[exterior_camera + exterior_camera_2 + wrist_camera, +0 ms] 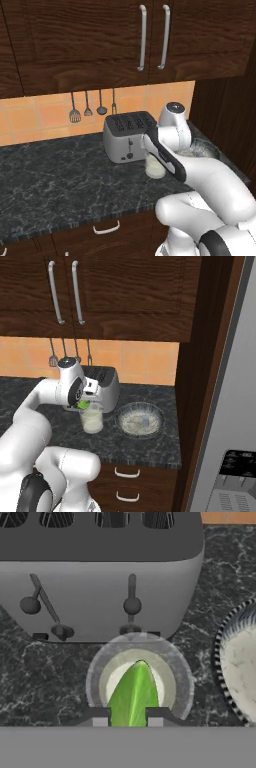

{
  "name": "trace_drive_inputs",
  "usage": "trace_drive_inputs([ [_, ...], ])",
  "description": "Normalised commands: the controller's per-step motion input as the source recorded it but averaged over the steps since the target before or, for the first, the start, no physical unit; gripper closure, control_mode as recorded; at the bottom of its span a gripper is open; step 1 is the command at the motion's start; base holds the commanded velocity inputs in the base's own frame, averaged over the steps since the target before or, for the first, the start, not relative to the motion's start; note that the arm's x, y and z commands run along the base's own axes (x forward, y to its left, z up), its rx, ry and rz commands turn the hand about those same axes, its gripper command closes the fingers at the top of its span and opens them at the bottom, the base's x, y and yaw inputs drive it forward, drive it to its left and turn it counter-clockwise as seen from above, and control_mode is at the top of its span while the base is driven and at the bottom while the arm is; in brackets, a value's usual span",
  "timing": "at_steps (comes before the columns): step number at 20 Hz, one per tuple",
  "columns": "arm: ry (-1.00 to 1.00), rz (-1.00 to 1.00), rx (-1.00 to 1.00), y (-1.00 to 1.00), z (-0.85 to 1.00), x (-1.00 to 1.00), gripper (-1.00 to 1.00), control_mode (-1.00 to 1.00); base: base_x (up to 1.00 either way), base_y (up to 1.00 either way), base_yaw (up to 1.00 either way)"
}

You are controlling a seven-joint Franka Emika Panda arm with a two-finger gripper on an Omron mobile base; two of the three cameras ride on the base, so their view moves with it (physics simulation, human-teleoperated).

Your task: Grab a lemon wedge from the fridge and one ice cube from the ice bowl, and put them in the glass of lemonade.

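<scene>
My gripper (128, 722) is shut on the lemon wedge (134, 696), a bright green sliver pointing out over the glass of lemonade (176, 671), which lies straight beneath it. From the right base view the wedge (83, 404) hangs just above the rim of the glass (92, 421), with the gripper (85, 402) right over it. In the left base view the gripper covers only the top of the glass (155, 169). The ice bowl (140, 419) stands just right of the glass, whitish inside. The grey fridge (235, 421) fills the right edge.
A silver four-slot toaster (106, 387) stands right behind the glass. Dark wooden cabinets (125, 296) hang above, and utensils (88, 105) hang on the tiled backsplash. A tall dark panel (200, 381) separates the counter from the fridge. The dark marble counter (55, 180) stretches left.
</scene>
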Motion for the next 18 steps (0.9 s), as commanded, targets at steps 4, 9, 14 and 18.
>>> trace_drive_inputs([
  [4, 0.00, 0.00, 0.00, 0.00, 0.00, 0.36, 1.00, -1.00, 0.00, 0.00, 0.00],
  [9, 0.00, -0.01, 0.00, 0.03, 0.00, 0.23, 1.00, -1.00, 0.00, 0.00, 0.00],
  [14, -0.02, -0.02, 0.00, 0.09, -0.09, 0.06, 1.00, -1.00, 0.00, 0.00, 0.00],
  [18, -0.04, 0.00, 0.00, 0.01, -0.19, -0.01, 1.00, -1.00, 0.00, 0.00, 0.00],
])
